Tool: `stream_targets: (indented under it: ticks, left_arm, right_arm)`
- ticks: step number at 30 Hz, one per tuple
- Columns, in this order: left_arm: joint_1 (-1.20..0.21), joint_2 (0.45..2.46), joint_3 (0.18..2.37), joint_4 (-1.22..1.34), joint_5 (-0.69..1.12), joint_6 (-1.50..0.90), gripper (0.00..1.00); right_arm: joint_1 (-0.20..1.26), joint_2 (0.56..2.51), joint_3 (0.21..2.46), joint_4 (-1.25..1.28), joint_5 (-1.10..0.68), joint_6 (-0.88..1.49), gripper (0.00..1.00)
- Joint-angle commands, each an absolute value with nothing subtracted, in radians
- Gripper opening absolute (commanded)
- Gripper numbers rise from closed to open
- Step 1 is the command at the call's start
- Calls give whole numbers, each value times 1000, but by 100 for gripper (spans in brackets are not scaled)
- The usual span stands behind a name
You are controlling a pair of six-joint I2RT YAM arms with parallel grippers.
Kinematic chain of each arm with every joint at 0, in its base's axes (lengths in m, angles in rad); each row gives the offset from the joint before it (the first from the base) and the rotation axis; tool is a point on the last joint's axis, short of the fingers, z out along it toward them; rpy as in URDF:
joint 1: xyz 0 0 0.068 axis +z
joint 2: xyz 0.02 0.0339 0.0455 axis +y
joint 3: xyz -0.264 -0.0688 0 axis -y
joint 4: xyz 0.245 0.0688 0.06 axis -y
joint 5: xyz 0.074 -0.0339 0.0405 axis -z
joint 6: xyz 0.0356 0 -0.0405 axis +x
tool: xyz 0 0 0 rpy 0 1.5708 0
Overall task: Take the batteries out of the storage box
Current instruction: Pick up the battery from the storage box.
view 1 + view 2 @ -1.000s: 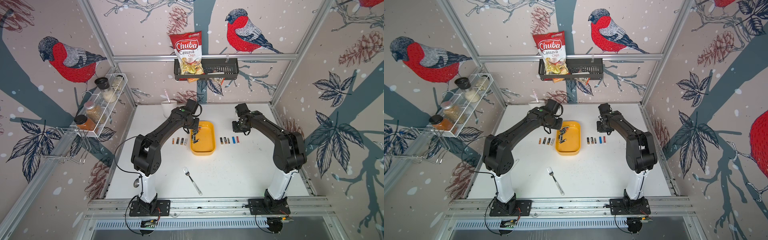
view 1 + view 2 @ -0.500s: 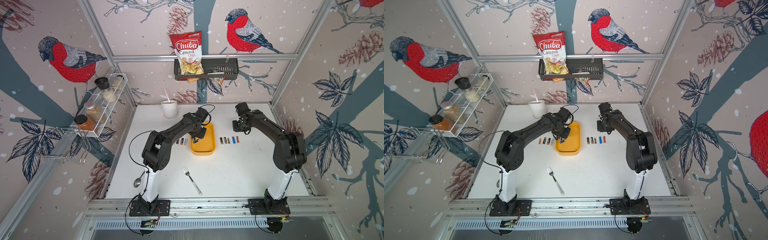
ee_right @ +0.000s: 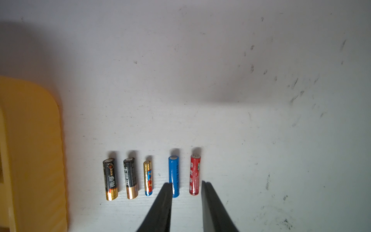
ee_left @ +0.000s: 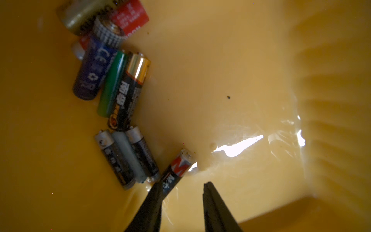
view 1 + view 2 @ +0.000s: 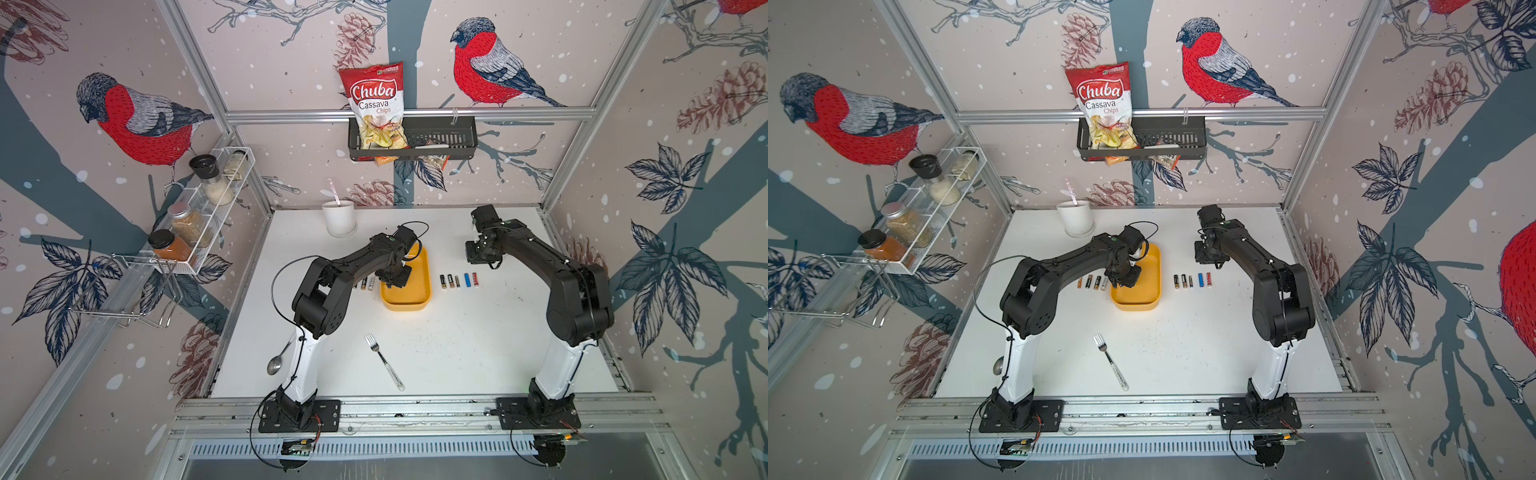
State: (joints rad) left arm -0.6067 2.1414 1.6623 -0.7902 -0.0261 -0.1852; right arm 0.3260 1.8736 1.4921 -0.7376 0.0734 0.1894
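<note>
While left fingers point(image 5: 393, 282) sit inside the box point(image 5: 409, 306), right fingers point(image 5: 481, 261) hang above the tabletop point(image 5: 457, 345).
Both top views: batteries point(image 5: 459, 281) lie in rows on the tabletop either side of the box. Left wrist: fingers point(image 4: 211, 200) parted, red-black battery point(image 4: 177, 170) at one tip, unclamped; more batteries heaped on the box floor. Right wrist: fingers point(image 3: 210, 200) parted, empty, blue battery point(image 3: 173, 176) and red battery point(image 3: 194, 174) below.
</note>
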Motion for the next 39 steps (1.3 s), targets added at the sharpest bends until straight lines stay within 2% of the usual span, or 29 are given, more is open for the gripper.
stream_targets:
  ticks: [1, 7, 16, 28, 39]
  left_arm:
    - [-607, 2153, 1663, -780, -10, -192, 37]
    - [-607, 2161, 1662, -775, -3, -194, 36]
    - [-606, 2173, 1665, -781, 9, -205, 20]
    - [-603, 2158, 1699, -784, 67, -220, 15]
    - [-514, 2035, 1587, -621, 347, -274, 15]
  right_arm:
    - [325, 1868, 1494, -755, 83, 195, 32]
    - [326, 1870, 1497, -754, 82, 194, 32]
    - [326, 1875, 1514, -762, 85, 190, 32]
    - [341, 1890, 1548, -773, 84, 192, 32]
    - [364, 1913, 1598, -787, 77, 195, 32]
